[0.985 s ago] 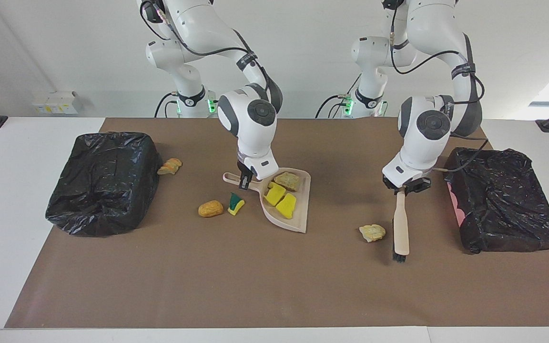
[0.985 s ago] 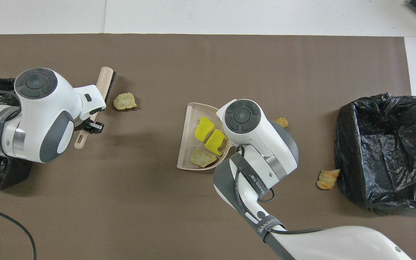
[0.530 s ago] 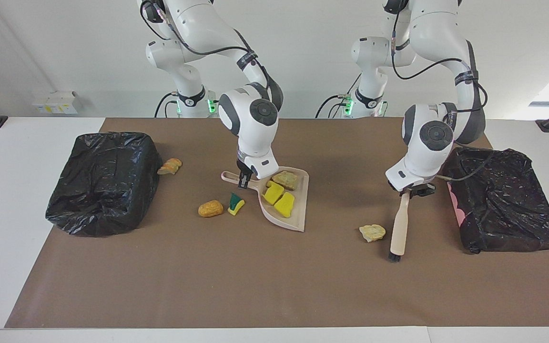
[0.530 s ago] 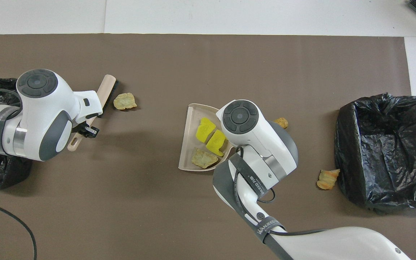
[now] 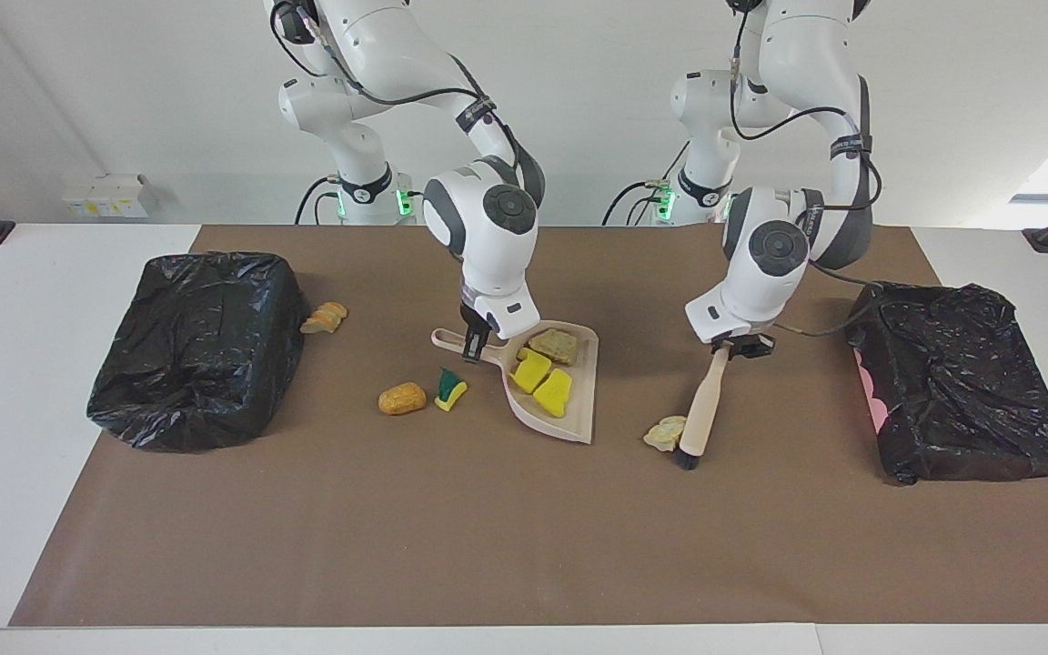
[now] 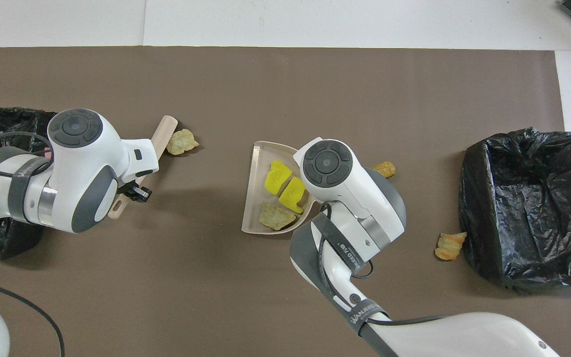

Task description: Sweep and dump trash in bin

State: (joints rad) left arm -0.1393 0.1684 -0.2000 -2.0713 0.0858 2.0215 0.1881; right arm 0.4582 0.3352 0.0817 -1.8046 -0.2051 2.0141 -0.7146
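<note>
My right gripper (image 5: 475,346) is shut on the handle of the beige dustpan (image 5: 587,391), which rests on the table. In the pan lie two yellow sponge bits (image 5: 542,380) and a beige chunk (image 5: 551,345). My left gripper (image 5: 731,347) is shut on the handle of the brush (image 5: 704,405). The brush slants down, and its black bristles touch a beige chunk (image 5: 665,434) on the mat. An orange-brown lump (image 5: 402,398) and a green-and-yellow wedge (image 5: 450,389) lie beside the pan's handle. A bread-like lump (image 5: 325,317) lies against the black-bagged bin (image 5: 196,346).
A second black-bagged bin (image 5: 961,391) stands at the left arm's end of the table, with the arm's cable passing above it. In the overhead view the brush head (image 6: 165,128) meets the beige chunk (image 6: 182,142) a short way from the dustpan (image 6: 252,198).
My left gripper has swung the brush toward the dustpan and pushed the beige chunk along with it. The dustpan has shifted slightly toward the brush.
</note>
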